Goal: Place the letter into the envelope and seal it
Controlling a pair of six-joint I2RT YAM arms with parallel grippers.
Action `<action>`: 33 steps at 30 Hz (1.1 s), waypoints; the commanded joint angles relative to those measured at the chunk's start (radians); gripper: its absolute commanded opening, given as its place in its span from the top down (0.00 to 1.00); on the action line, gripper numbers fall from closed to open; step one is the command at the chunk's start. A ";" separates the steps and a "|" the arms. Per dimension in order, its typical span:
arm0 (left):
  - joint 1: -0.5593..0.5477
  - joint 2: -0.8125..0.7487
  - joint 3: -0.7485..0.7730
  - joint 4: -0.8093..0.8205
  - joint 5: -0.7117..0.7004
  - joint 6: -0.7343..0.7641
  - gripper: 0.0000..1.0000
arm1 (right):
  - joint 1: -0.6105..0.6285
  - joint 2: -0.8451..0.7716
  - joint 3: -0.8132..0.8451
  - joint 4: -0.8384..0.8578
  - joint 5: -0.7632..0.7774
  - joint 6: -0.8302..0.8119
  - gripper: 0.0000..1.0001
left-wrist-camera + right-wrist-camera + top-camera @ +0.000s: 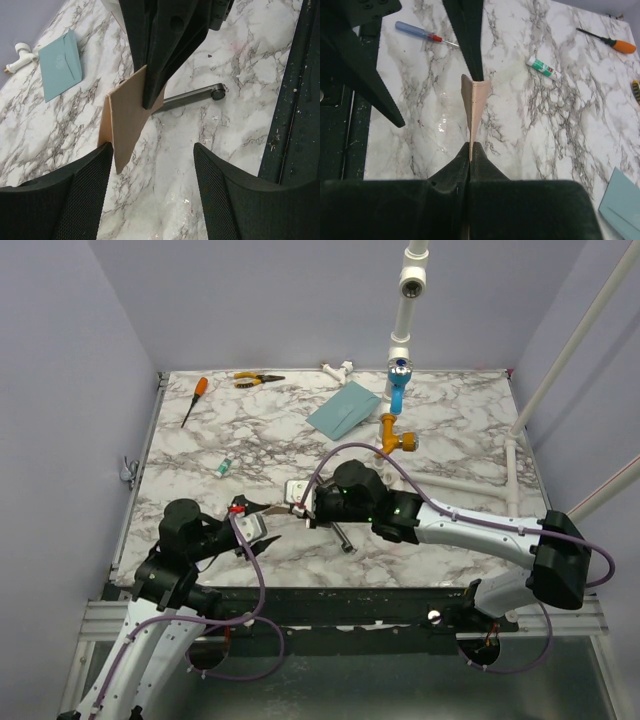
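The letter (127,115) is a tan sheet held on edge above the marble table, and my right gripper (471,150) is shut on its near edge. My left gripper (152,185) stands open just in front of the letter. One of its fingers (85,195) is next to the sheet's lower corner, and I cannot tell if they touch. The other finger stands well apart. The teal envelope (343,410) lies flat at the back of the table, far from both grippers. It also shows in the left wrist view, envelope (59,65), and at the corner of the right wrist view, envelope (622,200).
A metal rod (192,97) lies under the right gripper. A glue tube (226,467), an orange screwdriver (193,400) and pliers (257,379) lie at the left and back. A blue-handled screwdriver (420,32) is near the front edge. A pipe assembly (398,390) stands beside the envelope.
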 commanded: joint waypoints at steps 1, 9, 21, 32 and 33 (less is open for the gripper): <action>-0.004 -0.007 -0.018 0.012 0.041 0.025 0.33 | 0.003 0.023 0.016 0.009 -0.143 -0.127 0.99; -0.003 -0.027 -0.011 0.016 0.031 -0.012 0.33 | 0.003 0.051 0.074 -0.083 -0.234 -0.234 0.99; -0.004 0.013 0.018 0.025 0.087 0.008 0.31 | 0.004 0.029 0.076 -0.042 -0.274 -0.299 0.99; -0.003 -0.026 0.085 0.017 0.050 0.087 0.01 | 0.012 -0.037 -0.012 -0.052 -0.164 -0.349 0.99; -0.003 -0.014 0.088 0.015 0.059 0.090 0.01 | 0.012 -0.040 -0.015 -0.044 -0.167 -0.342 0.99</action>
